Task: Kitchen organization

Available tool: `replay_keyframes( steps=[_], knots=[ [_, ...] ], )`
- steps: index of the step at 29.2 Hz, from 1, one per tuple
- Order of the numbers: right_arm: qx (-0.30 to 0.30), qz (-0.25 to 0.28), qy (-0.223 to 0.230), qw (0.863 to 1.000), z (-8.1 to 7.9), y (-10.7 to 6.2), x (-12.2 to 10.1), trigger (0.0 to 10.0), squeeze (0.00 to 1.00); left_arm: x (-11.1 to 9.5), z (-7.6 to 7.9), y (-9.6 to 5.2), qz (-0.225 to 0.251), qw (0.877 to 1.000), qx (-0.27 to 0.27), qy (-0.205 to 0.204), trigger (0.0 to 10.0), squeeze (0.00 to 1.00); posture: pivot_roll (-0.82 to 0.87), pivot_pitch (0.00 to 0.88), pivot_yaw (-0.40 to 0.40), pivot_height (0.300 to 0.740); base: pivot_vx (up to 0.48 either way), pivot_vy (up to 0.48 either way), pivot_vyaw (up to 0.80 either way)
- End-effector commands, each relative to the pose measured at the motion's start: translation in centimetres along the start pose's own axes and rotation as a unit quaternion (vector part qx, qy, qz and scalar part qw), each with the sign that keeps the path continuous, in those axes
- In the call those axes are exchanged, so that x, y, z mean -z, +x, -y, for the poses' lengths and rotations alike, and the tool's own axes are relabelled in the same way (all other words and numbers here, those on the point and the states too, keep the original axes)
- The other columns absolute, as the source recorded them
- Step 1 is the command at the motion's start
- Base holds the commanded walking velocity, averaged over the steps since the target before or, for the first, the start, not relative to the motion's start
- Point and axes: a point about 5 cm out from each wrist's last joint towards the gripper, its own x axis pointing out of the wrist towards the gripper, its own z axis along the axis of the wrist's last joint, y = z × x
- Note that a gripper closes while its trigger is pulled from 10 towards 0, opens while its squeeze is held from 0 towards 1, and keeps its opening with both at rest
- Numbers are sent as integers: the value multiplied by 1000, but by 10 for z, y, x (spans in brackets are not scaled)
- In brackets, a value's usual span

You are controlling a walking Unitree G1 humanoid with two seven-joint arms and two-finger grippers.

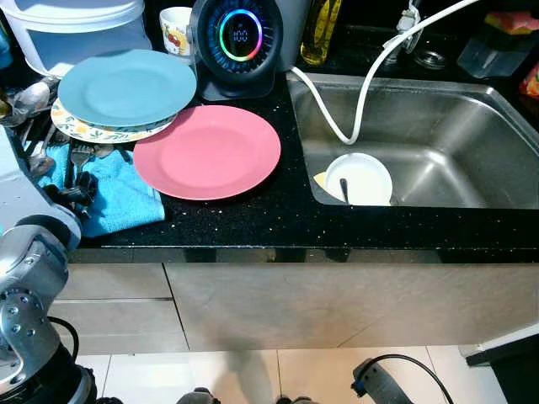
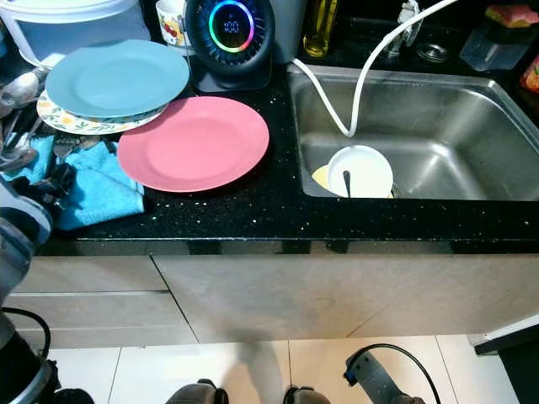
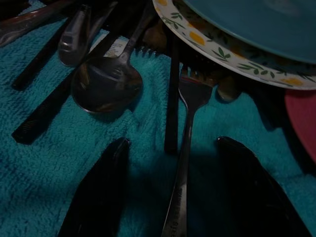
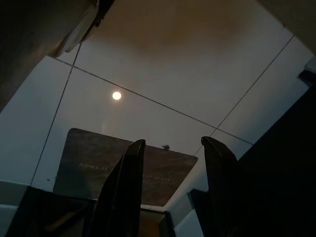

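A blue towel [image 1: 126, 200] lies on the black counter [image 1: 253, 223] at the left, with several pieces of cutlery on it. My left gripper [image 3: 174, 143] hovers open just above the towel, its two fingers on either side of a fork [image 3: 190, 113]; from the head it shows at the towel's left edge [image 1: 76, 192]. A spoon [image 3: 106, 86] lies beside the fork. A blue plate [image 1: 126, 86] sits on a floral plate [image 1: 84, 130], and a pink plate [image 1: 207, 151] lies to their right. My right gripper [image 4: 173, 142] hangs open over the floor, holding nothing.
The steel sink [image 1: 455, 143] at the right holds a white bowl [image 1: 362, 177] with a utensil in it, and a white hose [image 1: 358, 101] droops into it. A round device with a lit ring [image 1: 240, 38], a mug [image 1: 175, 29] and a white tub [image 1: 76, 29] stand at the back.
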Motion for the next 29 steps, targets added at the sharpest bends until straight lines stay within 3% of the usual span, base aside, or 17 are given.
replay_keyframes(
  steps=[1, 11, 12, 13, 15, 29],
  knots=[
    [1, -15, 12, 1000, -1, 0, 11, 10000, 0, 36, -2, 6, -116, 993, 9, 14, 10000, 0, 158, 146, -56, 740, 0, 0, 0],
    [-1, -16, 19, 1000, -4, 0, 13, 10000, 0, 42, -4, 5, -139, 986, 27, 83, 10000, 0, 160, 152, -47, 740, 0, 0, 0],
    [-1, -16, 20, 1000, -4, 0, 13, 10000, 0, 42, -5, 5, -139, 986, 26, 84, 7804, 0, 161, 151, -49, 740, 0, 0, 0],
    [-1, -16, 20, 1000, -4, 0, 13, 10000, 0, 42, -5, 5, -139, 986, 26, 84, 7804, 0, 161, 151, -49, 740, 0, 0, 0],
    [-1, -16, 19, 1000, -4, 0, 13, 10000, 0, 43, -7, 4, -139, 986, 28, 88, 0, 0, 162, 152, -50, 740, 0, 0, 0],
    [4, -17, 21, 1000, -1, 0, 13, 10000, 0, 49, -9, 2, -153, 983, 33, 95, 0, 0, 160, 154, -51, 740, 0, 0, 0]
  ],
)
